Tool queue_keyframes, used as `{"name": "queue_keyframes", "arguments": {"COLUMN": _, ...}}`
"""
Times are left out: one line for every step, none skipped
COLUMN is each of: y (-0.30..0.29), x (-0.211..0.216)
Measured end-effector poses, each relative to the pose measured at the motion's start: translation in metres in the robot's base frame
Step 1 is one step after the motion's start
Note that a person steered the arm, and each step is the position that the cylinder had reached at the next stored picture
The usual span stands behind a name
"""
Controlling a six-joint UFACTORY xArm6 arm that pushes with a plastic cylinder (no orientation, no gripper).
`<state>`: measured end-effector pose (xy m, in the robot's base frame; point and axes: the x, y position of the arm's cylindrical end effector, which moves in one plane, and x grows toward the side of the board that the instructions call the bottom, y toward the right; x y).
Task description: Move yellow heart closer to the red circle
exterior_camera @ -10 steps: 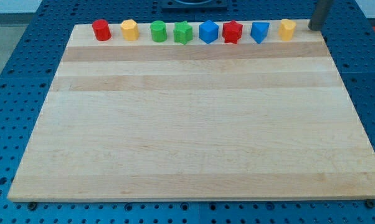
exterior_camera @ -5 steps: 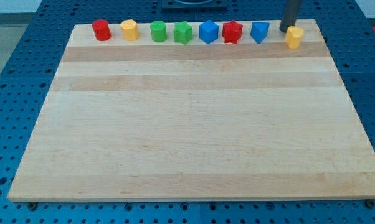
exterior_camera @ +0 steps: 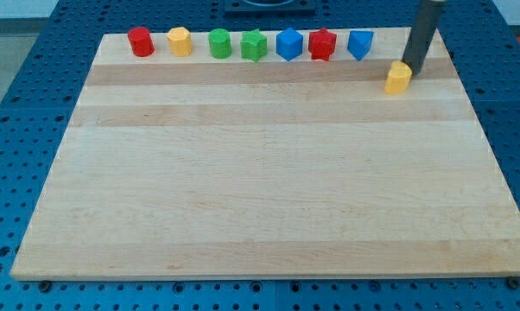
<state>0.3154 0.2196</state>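
Observation:
The yellow heart (exterior_camera: 398, 78) lies on the wooden board (exterior_camera: 269, 173) near the view's top right, below the row of blocks. My tip (exterior_camera: 413, 72) touches its right side, just to the view's upper right of it. The red circle (exterior_camera: 140, 41) stands at the far left of the row along the view's top edge, far from the heart.
Between them along the top edge stand a yellow hexagon (exterior_camera: 180, 41), a green circle (exterior_camera: 219, 43), a green star (exterior_camera: 254, 45), a blue cube (exterior_camera: 289, 44), a red star (exterior_camera: 322, 44) and a blue triangle (exterior_camera: 359, 43).
My tip came in from the top right corner and got behind the yellow heart. The heart has slid out of the row, down and slightly left.

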Motion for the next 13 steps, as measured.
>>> {"name": "queue_keyframes", "arguments": {"y": -0.006, "x": 0.025}}
{"name": "queue_keyframes", "arguments": {"y": -0.032, "x": 0.039}}
{"name": "queue_keyframes", "arguments": {"y": -0.053, "x": 0.070}}
{"name": "queue_keyframes", "arguments": {"y": -0.074, "x": 0.076}}
{"name": "queue_keyframes", "arguments": {"y": -0.076, "x": 0.070}}
{"name": "queue_keyframes", "arguments": {"y": -0.068, "x": 0.058}}
{"name": "queue_keyframes", "arguments": {"y": -0.063, "x": 0.045}}
{"name": "queue_keyframes", "arguments": {"y": -0.079, "x": 0.043}}
{"name": "queue_keyframes", "arguments": {"y": -0.098, "x": 0.043}}
{"name": "queue_keyframes", "arguments": {"y": -0.109, "x": 0.037}}
{"name": "queue_keyframes", "arguments": {"y": -0.110, "x": 0.025}}
{"name": "queue_keyframes", "arguments": {"y": -0.125, "x": 0.019}}
{"name": "queue_keyframes", "arguments": {"y": -0.150, "x": 0.018}}
